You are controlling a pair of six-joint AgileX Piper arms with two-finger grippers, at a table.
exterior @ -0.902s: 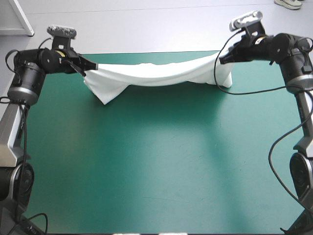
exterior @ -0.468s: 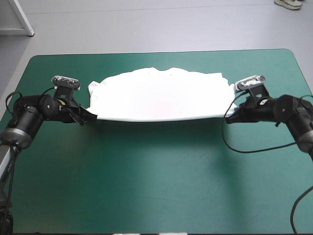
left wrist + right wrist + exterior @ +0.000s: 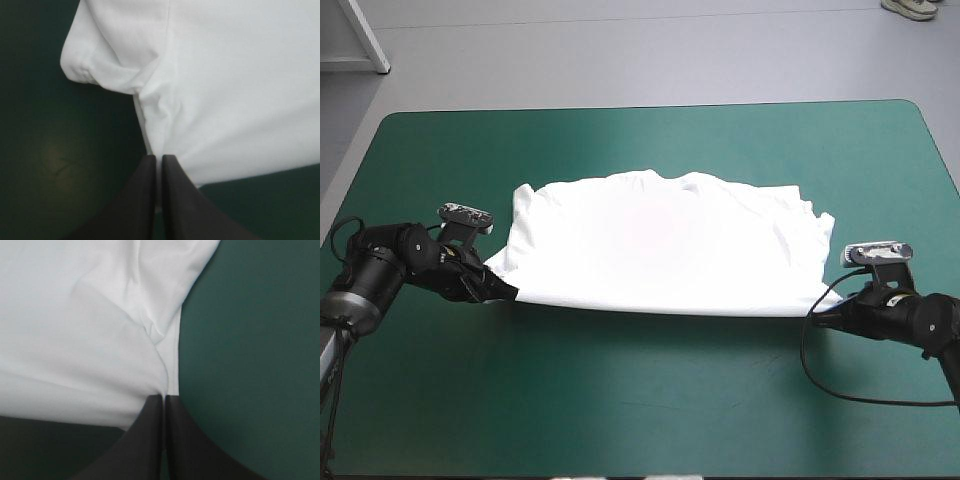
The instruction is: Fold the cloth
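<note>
A white, short-sleeved T-shirt [image 3: 665, 240] of soft cloth is spread over the middle of the table [image 3: 640, 400], which is dressed in a smooth teal-green cover. The neckline is turned toward the far edge, and a sleeve is seen at each far corner. The garment slopes up to a near edge held off the table, with shallow creases near its right side. Its near edge is drawn into an almost straight line between two corners, and a dark shadow is cast on the cover just beneath it.

The left hand [image 3: 512, 293], made of two broad black curved fingers, is set low at the near edge's left corner. In the left wrist view its fingers are pressed all but together, with a thin fold of white cloth pinched between the tips. Creases fan out from the pinch, and a rolled sleeve opening is seen ahead of it.

The right hand [image 3: 832, 310], of the same make, is set low at the right corner. In the right wrist view its fingers are likewise nearly closed on the cloth, with a seamed edge running away ahead of the tips and bare cover beside it.
</note>
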